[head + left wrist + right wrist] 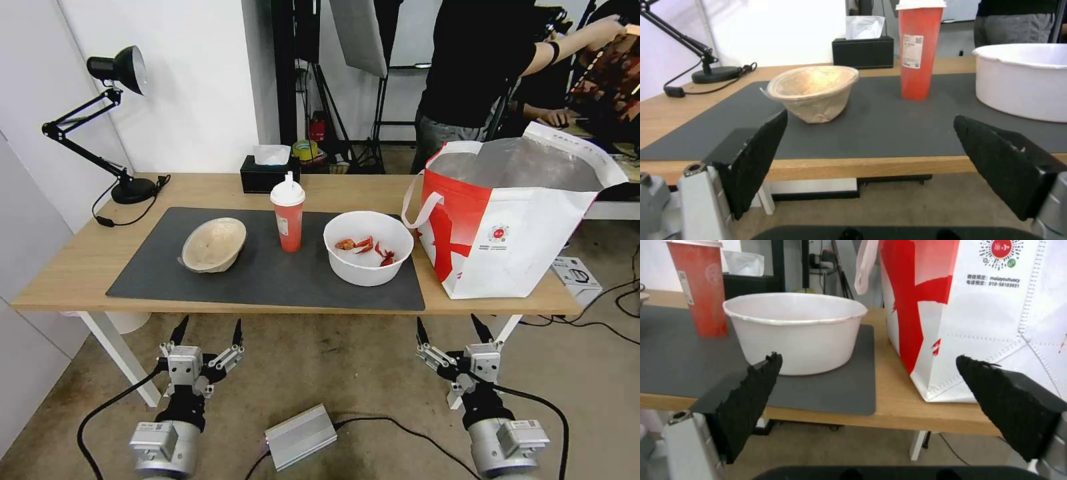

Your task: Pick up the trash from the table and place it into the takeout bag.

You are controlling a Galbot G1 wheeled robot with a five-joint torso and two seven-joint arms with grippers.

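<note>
Light wood of the table (80,267) carries all three pieces of trash on its grey mat (267,280) in the head view: beige bowl (213,244) to the left, red cup (288,215) in the middle, white bowl (368,248) with crayfish scraps just beside the takeout bag (513,220), which stands open at the table's right end; left gripper (207,332) and right gripper (455,329) hover just short of the near edge, both spread wide and empty; from the left wrist, the beige bowl (813,91) sits tilted and crumpled, so it may slip or fold under a squeeze; from the right wrist, the white bowl (795,331) looks wide for the jaws, so a rim grasp could tip scraps out beside the bag (978,313).
</note>
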